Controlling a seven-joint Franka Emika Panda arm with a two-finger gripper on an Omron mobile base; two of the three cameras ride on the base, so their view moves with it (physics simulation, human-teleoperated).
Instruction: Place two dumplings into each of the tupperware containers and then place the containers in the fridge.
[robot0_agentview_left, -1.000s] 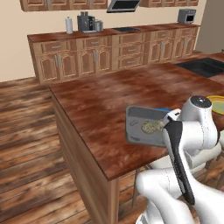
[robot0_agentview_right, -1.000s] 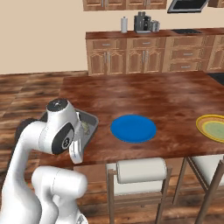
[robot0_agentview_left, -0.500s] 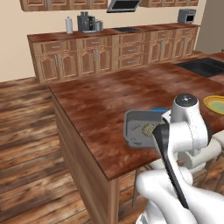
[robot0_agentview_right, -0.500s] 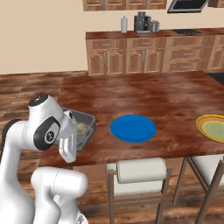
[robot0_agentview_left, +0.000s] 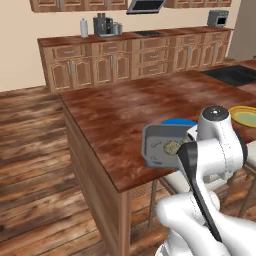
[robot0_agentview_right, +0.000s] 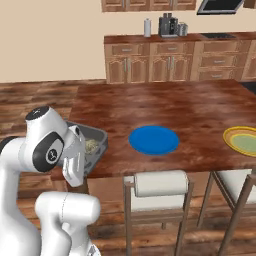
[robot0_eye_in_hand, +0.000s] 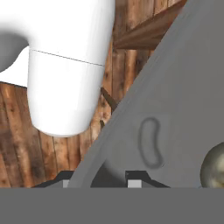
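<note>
Dumplings (robot0_agentview_left: 171, 146) sit inside the dark grey container (robot0_agentview_left: 155, 145), which we see raised near the front edge of the wooden counter (robot0_agentview_left: 120, 110), at about 9 o'clock from the arm's white elbow in the left base view. In the right base view the same container (robot0_agentview_right: 95, 142) shows at 3 o'clock from the elbow, tilted, with a tan lump (robot0_agentview_right: 91, 146) inside.

Through the hand view, the container's grey wall (robot0_eye_in_hand: 175, 87) runs between the two dark finger tips of the gripper (robot0_eye_in_hand: 98, 181), so we read the jaws as narrowed onto its rim, holding it. One dumpling (robot0_eye_in_hand: 214, 168) peeks in at 4 o'clock of that view, and wood floor lies beyond the rim.

Compared with a second ago, the container has come toward the counter's near edge and the elbow has stayed in front of it.

The round blue plate (robot0_agentview_right: 153, 139) lies on the counter just beside the container, at 3 o'clock from it in the right base view; the yellow-green plate (robot0_agentview_right: 242, 140) lies further along.
</note>
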